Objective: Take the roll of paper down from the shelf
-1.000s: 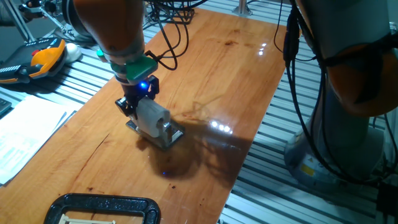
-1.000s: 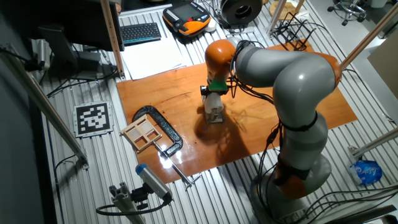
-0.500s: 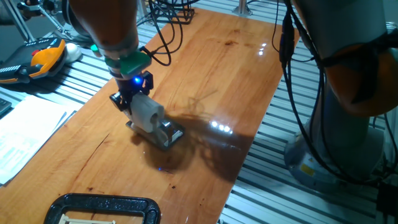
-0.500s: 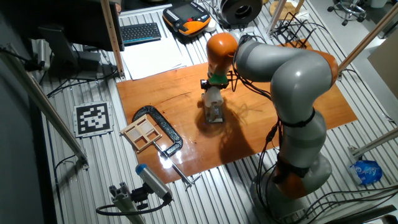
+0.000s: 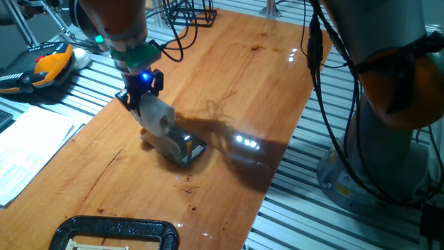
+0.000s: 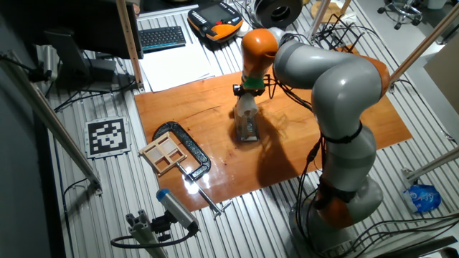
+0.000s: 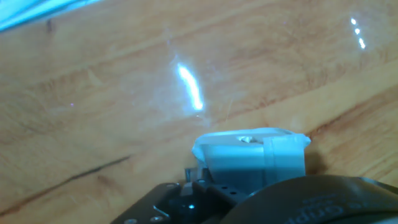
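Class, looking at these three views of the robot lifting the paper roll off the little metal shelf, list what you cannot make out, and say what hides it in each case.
- Fingers of the gripper: hidden behind the roll of paper in one fixed view; too small in the other.
- Gap between roll and shelf: the roll covers it.
- Hand view: blurred; the white roll is cut by the hand's dark body below.
- Black clamp: cut off by the bottom edge.

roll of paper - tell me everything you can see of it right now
The roll of paper is a small white cylinder, held at its upper end by the gripper. It hangs tilted, raised off the shelf, a shiny grey metal plate on the wooden table. Its core is visible as a dark hole at one end.
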Tool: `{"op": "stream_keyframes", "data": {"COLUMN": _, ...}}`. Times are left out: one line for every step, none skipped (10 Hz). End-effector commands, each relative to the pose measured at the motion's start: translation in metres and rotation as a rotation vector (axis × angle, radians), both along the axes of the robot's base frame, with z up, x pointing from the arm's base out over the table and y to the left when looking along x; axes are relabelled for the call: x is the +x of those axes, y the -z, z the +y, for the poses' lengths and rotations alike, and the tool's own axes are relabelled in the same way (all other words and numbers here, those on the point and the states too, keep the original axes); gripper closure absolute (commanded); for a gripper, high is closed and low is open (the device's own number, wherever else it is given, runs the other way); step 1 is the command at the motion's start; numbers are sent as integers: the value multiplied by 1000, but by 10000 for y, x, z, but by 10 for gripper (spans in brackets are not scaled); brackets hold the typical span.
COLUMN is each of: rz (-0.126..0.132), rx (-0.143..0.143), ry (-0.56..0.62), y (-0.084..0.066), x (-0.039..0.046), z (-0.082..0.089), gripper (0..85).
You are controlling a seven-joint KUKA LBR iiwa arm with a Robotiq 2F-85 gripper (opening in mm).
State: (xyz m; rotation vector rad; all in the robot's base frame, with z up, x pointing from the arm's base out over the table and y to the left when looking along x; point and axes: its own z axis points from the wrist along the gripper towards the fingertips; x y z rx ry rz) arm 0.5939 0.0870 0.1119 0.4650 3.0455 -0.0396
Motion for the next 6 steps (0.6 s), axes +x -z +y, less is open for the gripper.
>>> {"op": "stream_keyframes", "data": {"rz": -1, "rx": -3, "ry": -10, "y": -20, "x": 39, "z": -38, "gripper": 850}}
{"op": "stream_keyframes", "data": {"rz": -2, "rx": -10, "ry": -25, "y": -46, "x": 89, "z": -97, "gripper": 850}}
{"op": "stream_keyframes", "data": {"rz": -1, "rx": -10, "ry": -39, "y": -65, "x": 127, "z": -153, "gripper": 850}}
{"op": "stream_keyframes", "data": {"rz": -1, "rx": -13, "ry": -50, "y": -84, "x": 160, "z": -195, "gripper": 850}}
{"op": "stream_keyframes", "data": {"rz": -2, "rx": -16, "ry": -59, "y": -104, "x": 189, "z": -235, "gripper": 850}}
{"op": "stream_keyframes", "data": {"rz": 1, "rx": 1, "ry": -59, "y": -130, "x": 220, "z": -284, "gripper": 850}}
